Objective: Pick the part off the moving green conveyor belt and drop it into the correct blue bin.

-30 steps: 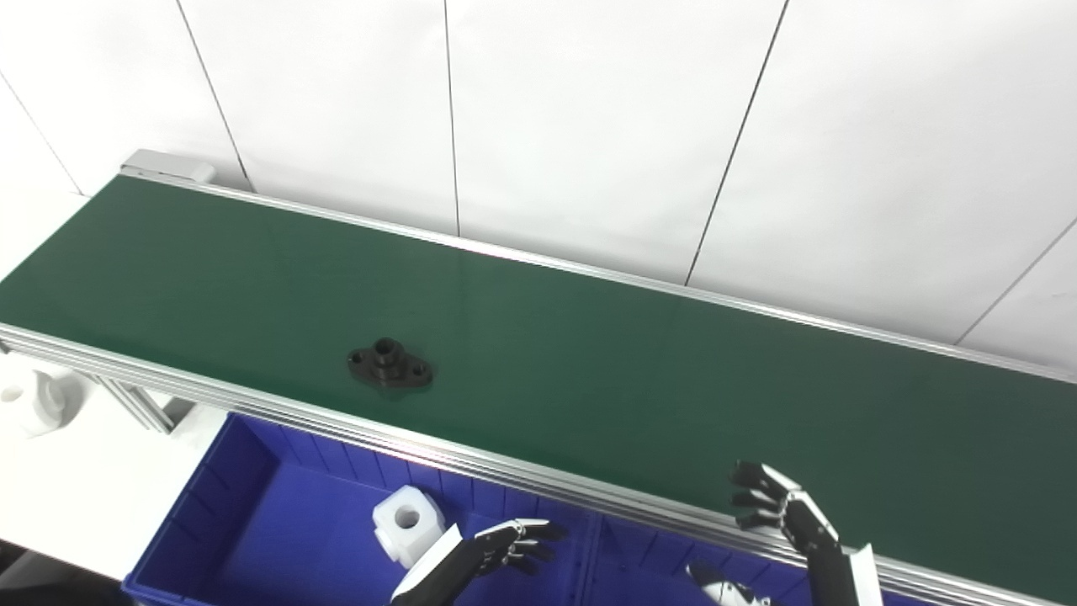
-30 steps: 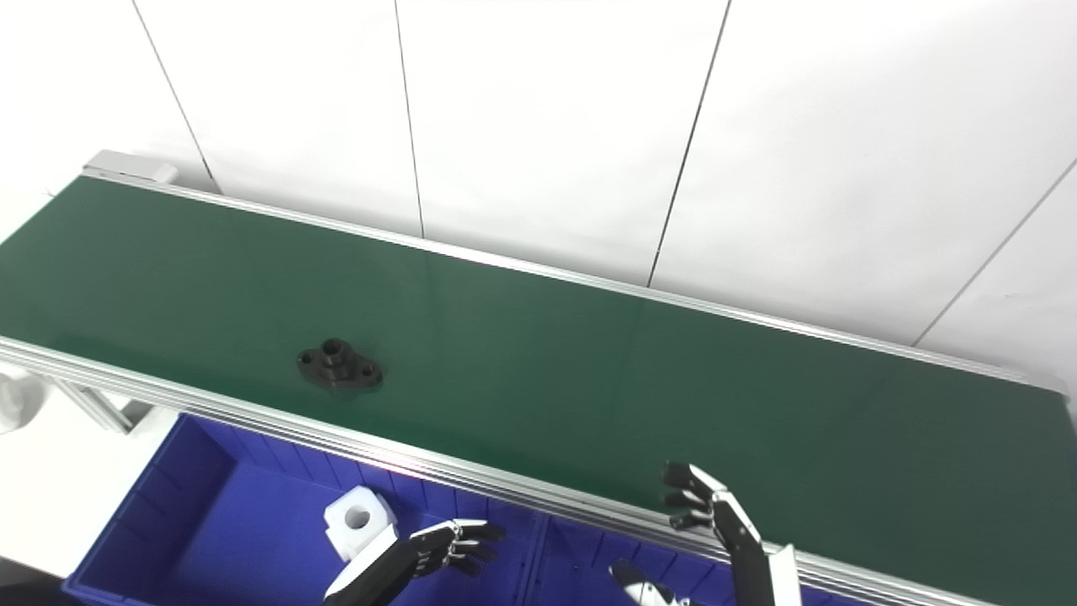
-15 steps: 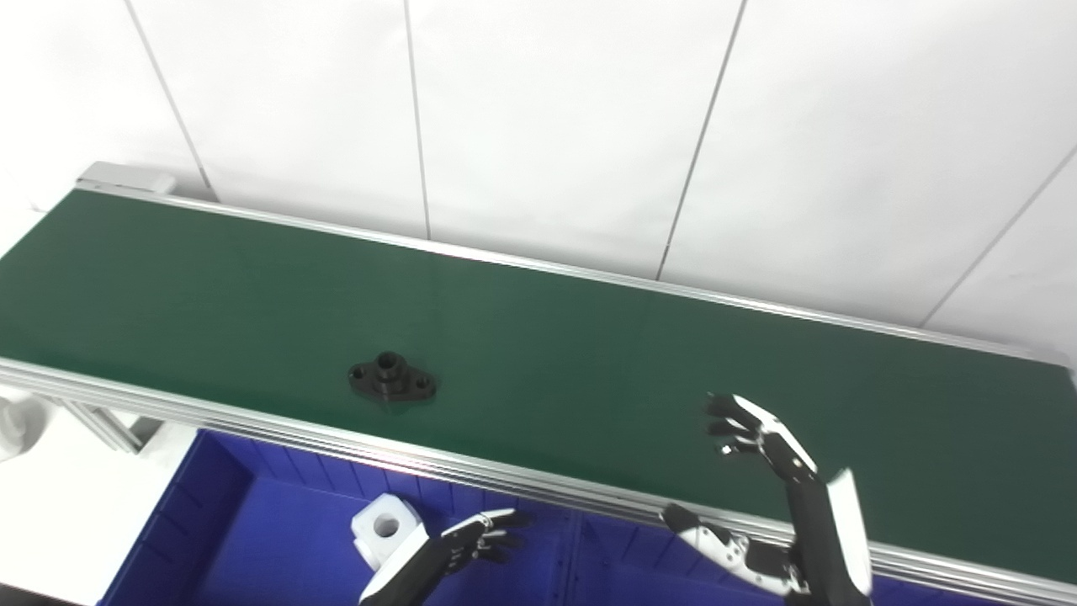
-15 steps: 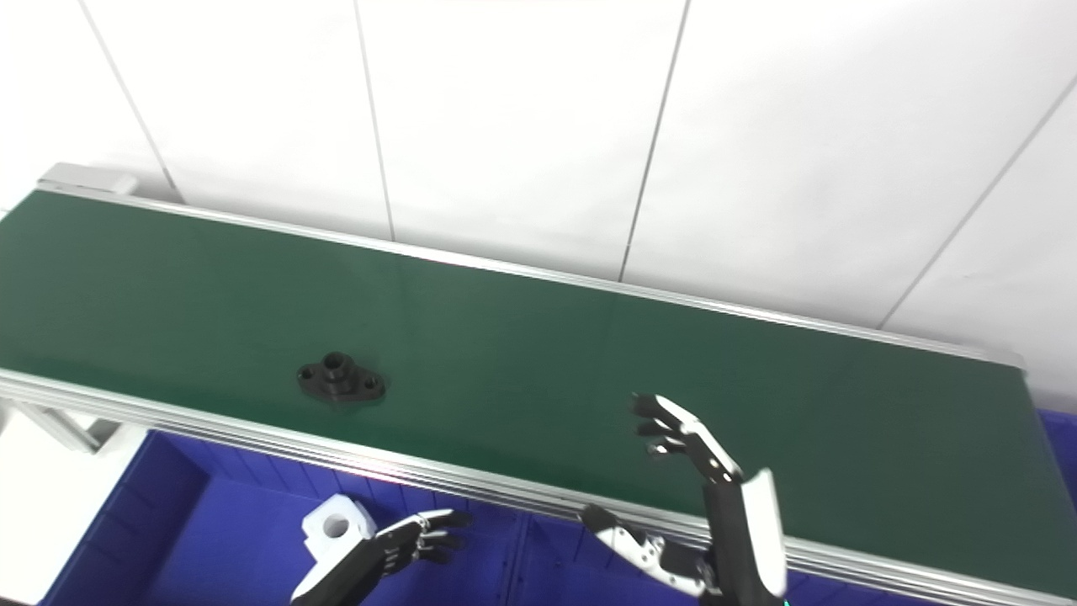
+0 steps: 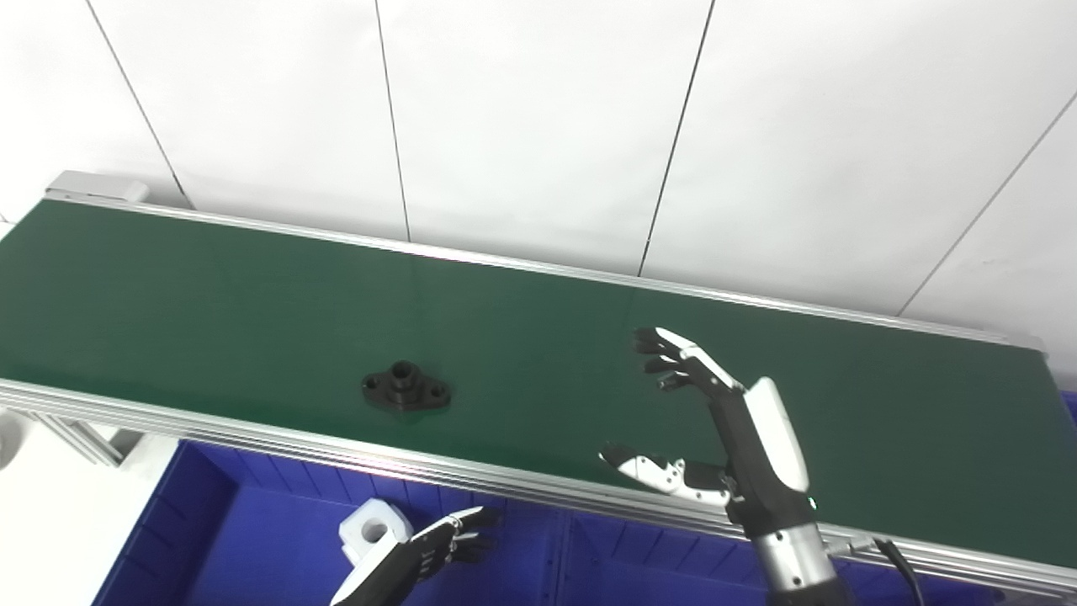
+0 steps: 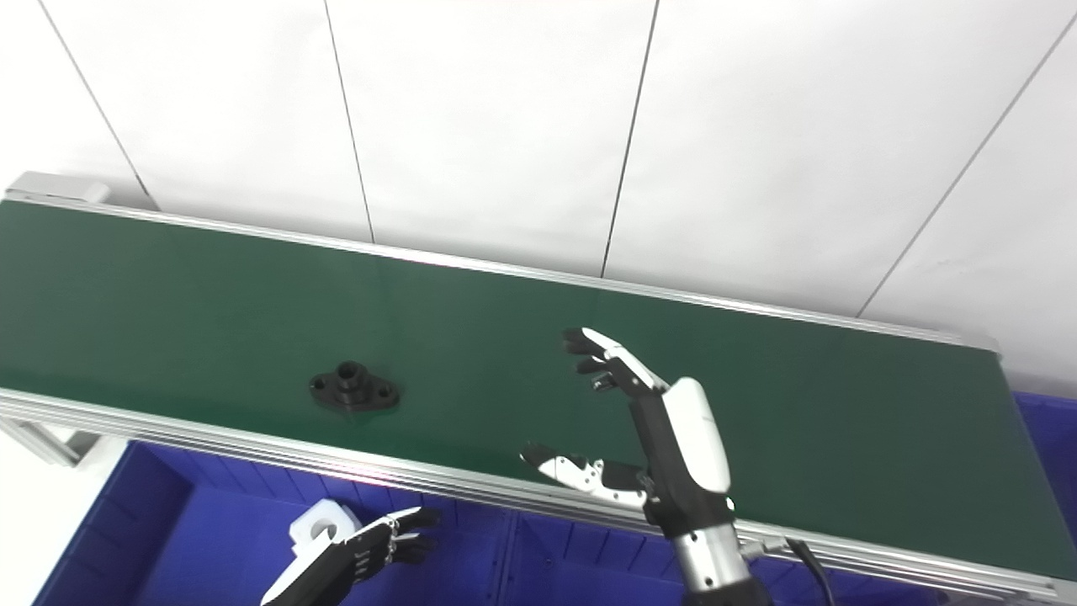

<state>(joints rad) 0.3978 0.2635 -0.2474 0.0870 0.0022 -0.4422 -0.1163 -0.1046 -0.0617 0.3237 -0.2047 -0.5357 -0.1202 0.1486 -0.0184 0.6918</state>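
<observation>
A black flanged part [image 5: 406, 393] with a raised hub lies on the green conveyor belt [image 5: 210, 303], near its front rail. My right hand [image 5: 715, 421] hovers open over the belt, well to the right of the part, fingers spread and thumb pointing left. My left hand [image 5: 429, 547] is low over the blue bin [image 5: 210, 539], fingers apart and holding nothing. A white block [image 5: 370, 528] with a hole sits in that bin beside the left hand.
A second blue bin [image 5: 639, 572] adjoins the first below the belt's aluminium front rail [image 5: 252, 429]. Another blue bin [image 6: 1047, 438] shows past the belt's right end. A white panelled wall stands behind the belt.
The camera has panned right. My right hand has risen from the front rail and reached out over the belt. The black part has drifted a little to the right. The left hand stays low.
</observation>
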